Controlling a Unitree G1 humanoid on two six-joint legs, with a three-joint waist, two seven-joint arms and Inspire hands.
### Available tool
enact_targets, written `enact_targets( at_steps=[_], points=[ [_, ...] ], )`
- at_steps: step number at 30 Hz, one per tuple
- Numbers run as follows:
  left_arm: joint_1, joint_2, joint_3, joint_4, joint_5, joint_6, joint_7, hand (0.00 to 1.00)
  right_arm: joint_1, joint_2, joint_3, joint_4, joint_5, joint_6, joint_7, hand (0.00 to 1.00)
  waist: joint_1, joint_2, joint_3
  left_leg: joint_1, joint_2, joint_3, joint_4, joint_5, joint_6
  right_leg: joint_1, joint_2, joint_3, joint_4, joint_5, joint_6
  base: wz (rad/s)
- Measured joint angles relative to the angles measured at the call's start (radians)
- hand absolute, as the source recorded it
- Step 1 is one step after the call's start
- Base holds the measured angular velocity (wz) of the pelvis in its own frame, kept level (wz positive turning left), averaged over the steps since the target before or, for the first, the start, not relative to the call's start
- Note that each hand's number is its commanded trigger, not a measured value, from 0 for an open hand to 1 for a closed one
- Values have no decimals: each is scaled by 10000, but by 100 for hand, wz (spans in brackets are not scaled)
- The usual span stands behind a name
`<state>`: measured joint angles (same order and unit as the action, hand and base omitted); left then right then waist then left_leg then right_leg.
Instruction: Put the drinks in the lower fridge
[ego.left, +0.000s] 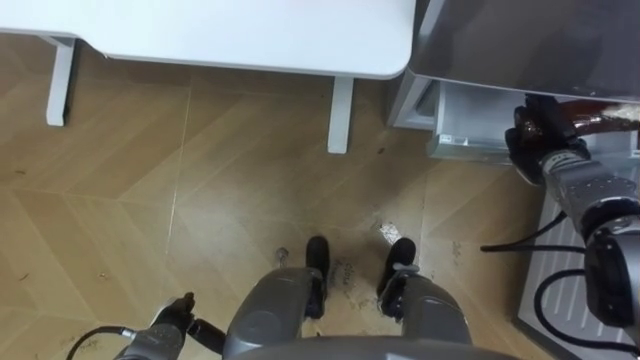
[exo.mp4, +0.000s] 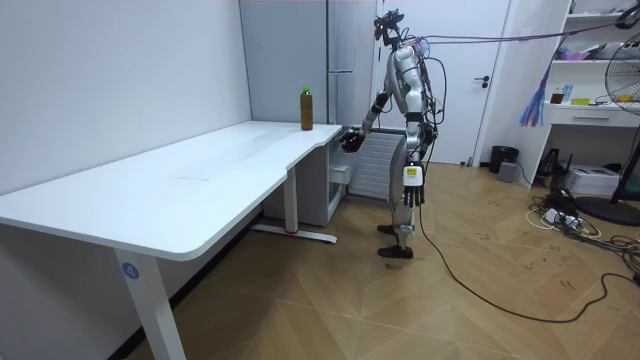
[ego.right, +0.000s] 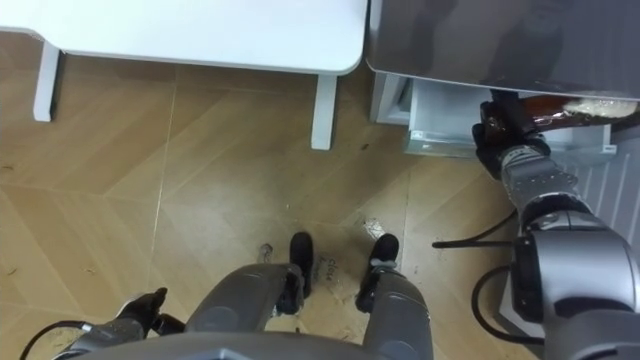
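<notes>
Two drinks are in sight. One brown bottle with a green cap (exo.mp4: 307, 108) stands upright near the far end of the long white surface (exo.mp4: 180, 190), close to the tall grey fridge (exo.mp4: 290, 50). The other, a dark brown bottle with a pale label (ego.left: 595, 118), lies roughly level in the right hand (ego.left: 532, 140), whose fingers are curled round its dark end. Hand and bottle sit at the mouth of the white lower compartment (ego.left: 462, 125), just under the fridge's grey front. The bottle's far end is cut off by the edge of the eye views.

The robot stands on the wood-patterned floor (ego.left: 200, 200) at the corner where the surface meets the fridge. A white leg of the surface (ego.left: 341, 115) is just left of the compartment. A pale ribbed panel (ego.left: 550, 270) lies low on the robot's right, partly hidden by the right arm.

The left hand (ego.left: 172, 318) hangs low by the hip, and it is open and empty. In the room view a standing fan (exo.mp4: 625, 70) and loose cables (exo.mp4: 560, 215) lie well apart from the robot, on the room view's right.
</notes>
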<state>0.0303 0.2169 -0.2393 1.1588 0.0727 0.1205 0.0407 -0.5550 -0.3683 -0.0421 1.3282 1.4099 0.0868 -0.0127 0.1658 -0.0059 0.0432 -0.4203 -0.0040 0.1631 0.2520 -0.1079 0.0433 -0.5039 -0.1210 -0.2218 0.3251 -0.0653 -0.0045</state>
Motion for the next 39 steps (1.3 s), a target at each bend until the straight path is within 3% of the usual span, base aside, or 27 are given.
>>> enact_targets(
  at_steps=[17, 21, 31, 39],
  points=[
    [2, 69, -17, -8, -23, -12, 6, 0, 238, -17, 208, -52, -81, -153, 270, 0, -138, -139, -35, 9, -19, 4, 14, 0, 0, -4, 6, -6, 18, 14, -22, 0],
    [13, 68, -19, 5, -25, -12, 2, 0, 240, -15, 213, -51, -782, -213, 263, 0, -157, -138, -35, 73, -52, 2, 13, 0, 0, 53, 9, 4, 24, 14, -22, 0],
    [65, 68, -98, 6, -32, -119, -6, 0, 241, -15, 523, -69, -854, -247, 500, 0, -163, -131, -33, 169, -45, 0, -42, -1, -2, 151, 29, 0, -14, 12, -23, 0],
    [109, 81, 98, 32, 16, -124, -55, 0, 416, -26, 520, 92, -853, -241, 886, 0, -242, -112, -34, 630, 41, -29, -289, -5, -12, 772, 145, -164, -530, 79, -4, 1]
  ],
)
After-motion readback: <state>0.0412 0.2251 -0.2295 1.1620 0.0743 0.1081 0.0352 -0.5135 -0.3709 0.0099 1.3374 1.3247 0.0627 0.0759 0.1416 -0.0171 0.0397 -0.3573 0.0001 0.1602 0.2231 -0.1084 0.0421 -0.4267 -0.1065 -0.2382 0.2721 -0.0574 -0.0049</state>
